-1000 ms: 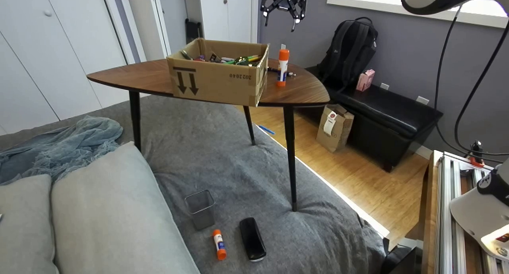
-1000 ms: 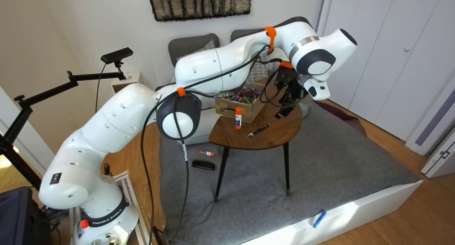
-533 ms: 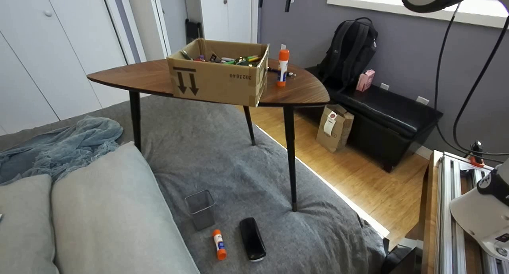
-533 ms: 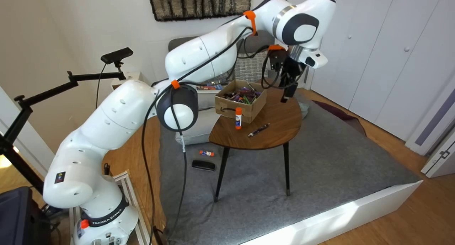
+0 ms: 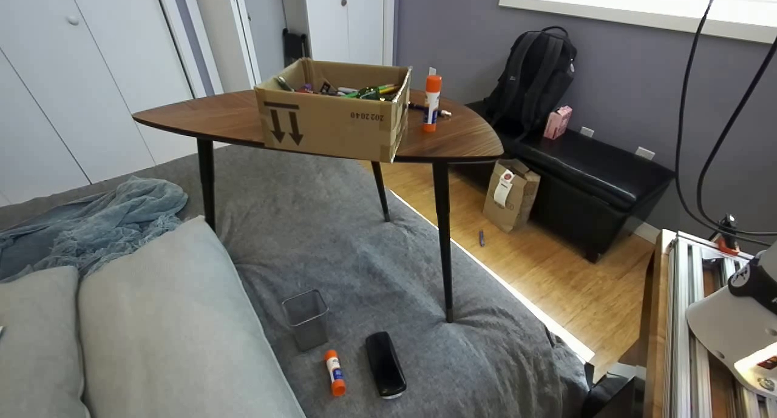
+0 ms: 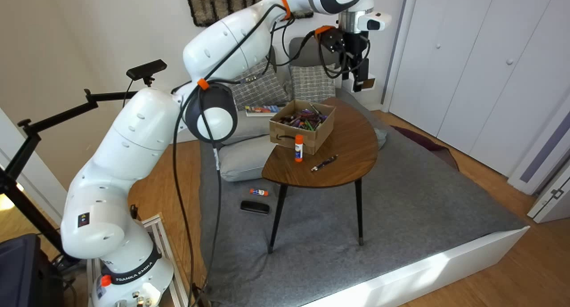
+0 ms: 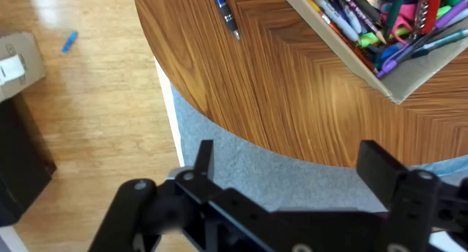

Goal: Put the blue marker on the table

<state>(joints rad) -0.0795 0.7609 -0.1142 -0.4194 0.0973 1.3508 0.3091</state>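
Note:
The blue marker lies on the wood floor near the paper bag. The wrist view also shows the blue marker there, past the table's rounded edge; it does not show in the exterior view that has the arm. The brown wooden table has a rounded-triangle top and thin dark legs. My gripper is raised well above the table's far part. In the wrist view my gripper has its fingers wide apart with nothing between them. It is far from the marker.
On the table stand a cardboard box of pens and a white tube with orange cap; a dark pen lies there. The paper bag and black cabinet are on the same side of the marker. A white bed edge separates floor from bed.
The blue marker was by the bed's white edge one second ago, out of sight half a second ago, and is now on the floor near the bag. The arm and gripper have risen.

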